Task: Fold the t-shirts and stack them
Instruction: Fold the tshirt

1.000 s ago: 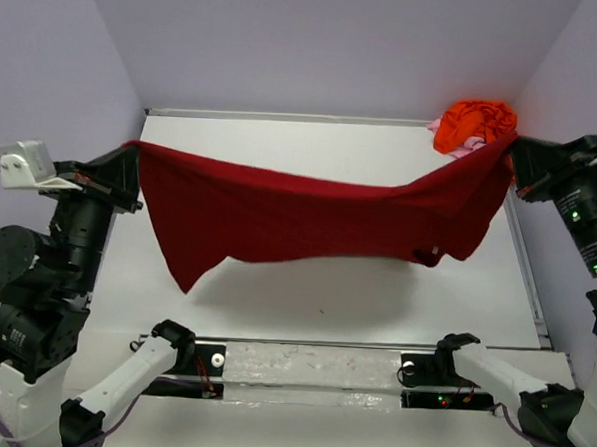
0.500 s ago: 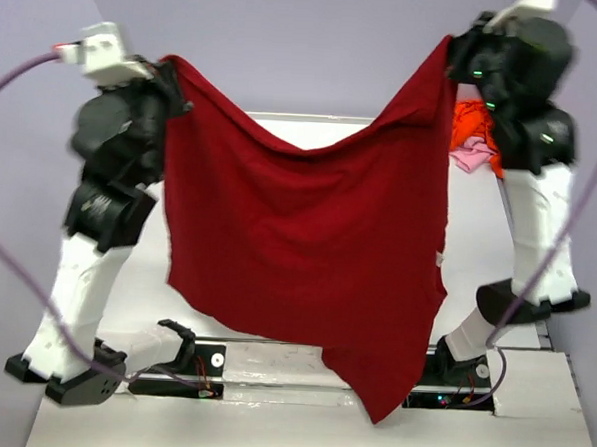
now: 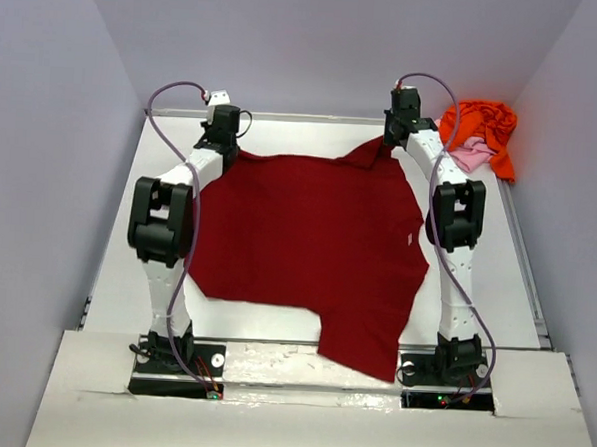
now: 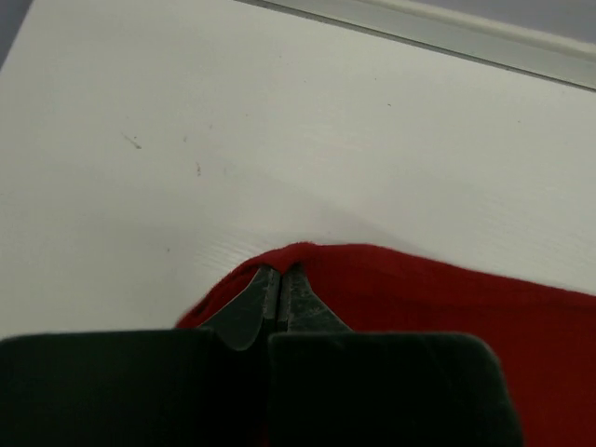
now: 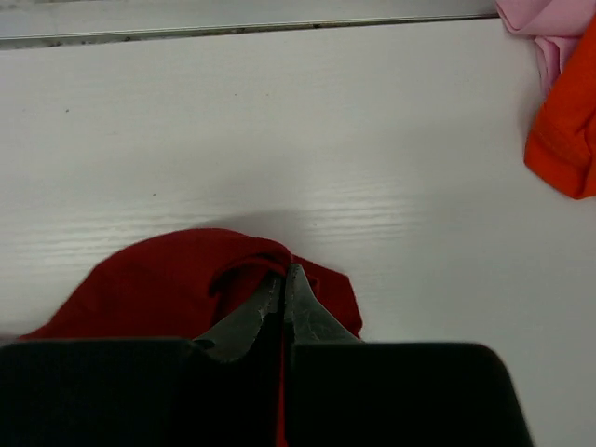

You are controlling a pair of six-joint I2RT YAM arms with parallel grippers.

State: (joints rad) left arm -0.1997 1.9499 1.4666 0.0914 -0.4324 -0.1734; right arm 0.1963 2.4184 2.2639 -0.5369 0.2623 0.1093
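The dark red t-shirt (image 3: 307, 244) lies spread over the table, its near corner hanging past the front edge. Both arms reach to the far side. My left gripper (image 3: 222, 147) is shut on the shirt's far left corner (image 4: 307, 256), the cloth pinched between the fingertips (image 4: 279, 279). My right gripper (image 3: 391, 140) is shut on the far right corner (image 5: 233, 256), where the cloth bunches up. The orange t-shirt (image 3: 479, 128) lies crumpled in the far right corner on top of the pale pink t-shirt (image 3: 469, 152). Both show at the right wrist view's top right: orange t-shirt (image 5: 563, 140), pink t-shirt (image 5: 545, 19).
A raised rail (image 3: 304, 117) runs along the table's far edge, close behind both grippers. The side walls (image 3: 95, 93) stand to left and right. The arm bases (image 3: 176, 357) sit on a strip at the front edge.
One second ago the red shirt hung stretched in the air between the grippers. They lifted it high, then swung it forward and down. It now lies on the table.
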